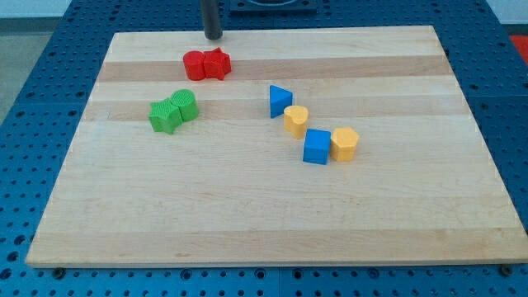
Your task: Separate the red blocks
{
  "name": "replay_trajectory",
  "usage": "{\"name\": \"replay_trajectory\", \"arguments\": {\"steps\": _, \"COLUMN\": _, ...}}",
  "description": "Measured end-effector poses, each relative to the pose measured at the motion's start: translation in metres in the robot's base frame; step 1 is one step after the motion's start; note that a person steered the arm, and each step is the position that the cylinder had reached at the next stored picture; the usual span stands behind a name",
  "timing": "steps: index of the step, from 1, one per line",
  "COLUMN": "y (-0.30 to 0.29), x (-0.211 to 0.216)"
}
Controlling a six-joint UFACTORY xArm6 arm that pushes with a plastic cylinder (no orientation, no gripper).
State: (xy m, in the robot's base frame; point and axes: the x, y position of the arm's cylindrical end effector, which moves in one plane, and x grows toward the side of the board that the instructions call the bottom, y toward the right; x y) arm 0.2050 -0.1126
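Observation:
Two red blocks touch side by side near the view's top: a rounded red block [195, 65] on the left and a star-like red block [217, 63] on the right. My tip [214, 36] stands on the board just above them, a short gap from the right one, touching neither.
A green star-like block [165, 115] and a green rounded block [186, 106] touch at the view's left. A blue triangle [280, 101], a yellow rounded block [296, 120], a blue cube [317, 146] and a yellow hexagonal block [344, 143] lie in a diagonal row right of centre. The wooden board [264, 214] ends in blue pegboard.

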Motion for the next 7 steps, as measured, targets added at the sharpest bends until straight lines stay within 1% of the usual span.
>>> {"name": "replay_trajectory", "arguments": {"steps": 1, "y": 0.0, "x": 0.022}}
{"name": "replay_trajectory", "arguments": {"steps": 3, "y": -0.01, "x": 0.036}}
{"name": "replay_trajectory", "arguments": {"steps": 4, "y": -0.015, "x": 0.051}}
{"name": "replay_trajectory", "arguments": {"steps": 6, "y": 0.0, "x": 0.1}}
{"name": "replay_trajectory", "arguments": {"steps": 7, "y": 0.005, "x": 0.114}}
